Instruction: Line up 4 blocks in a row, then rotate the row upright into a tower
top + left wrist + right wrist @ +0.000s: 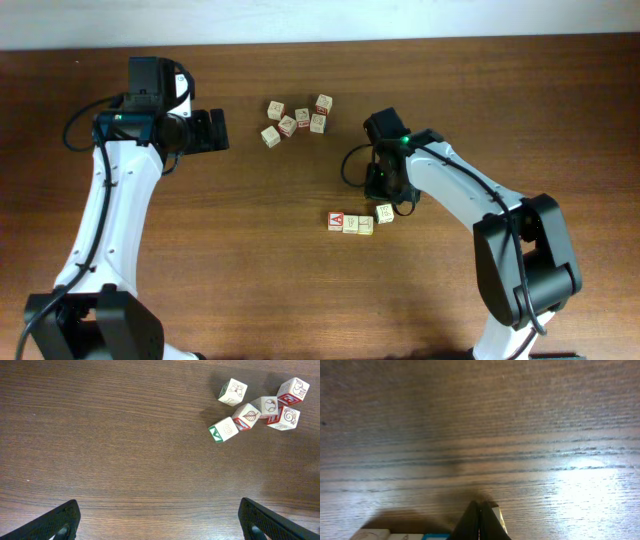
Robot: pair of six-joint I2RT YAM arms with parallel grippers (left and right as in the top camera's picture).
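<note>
A: Right, bench point(250, 260) first. Brown wood grain, fills every view.
B: Noted. Arms?
A: Left arm point(105, 210) runs up the left side, wrist turned toward the middle. Right arm point(470, 190) comes in from the lower right and bends over the centre-right of the bench.
B: Fingers?
A: Left fingers point(60, 522) are spread wide with only bare wood between them. They show at the two bottom corners of the left wrist view. Right fingers point(472, 522) are pressed together, holding nothing, tips low over the wood.
B: Loose stuff?
A: A cluster of spare cubes point(297, 120) near the top middle. Pale, with red and green prints, some touching. It lies to the right of the left fingers, apart from them.
B: And the blocks?
A: Four blocks point(365, 225) below that cluster, well apart from it, just beside the right fingers. Three touch in a short row: the red-A block point(337, 220) at the left end, then two plain beige blocks point(351, 224). The pale cream block point(385, 213) sits at the right end, skewed and slightly out of line. Can't tell whether it touches its neighbour.
B: Contact with the right fingers?
A: In the overhead view the fingers sit just beyond the pale cream block, on the cluster side. Touching or not, can't tell. The right wrist view catches only slivers of block tops at its bottom-left edge.
</note>
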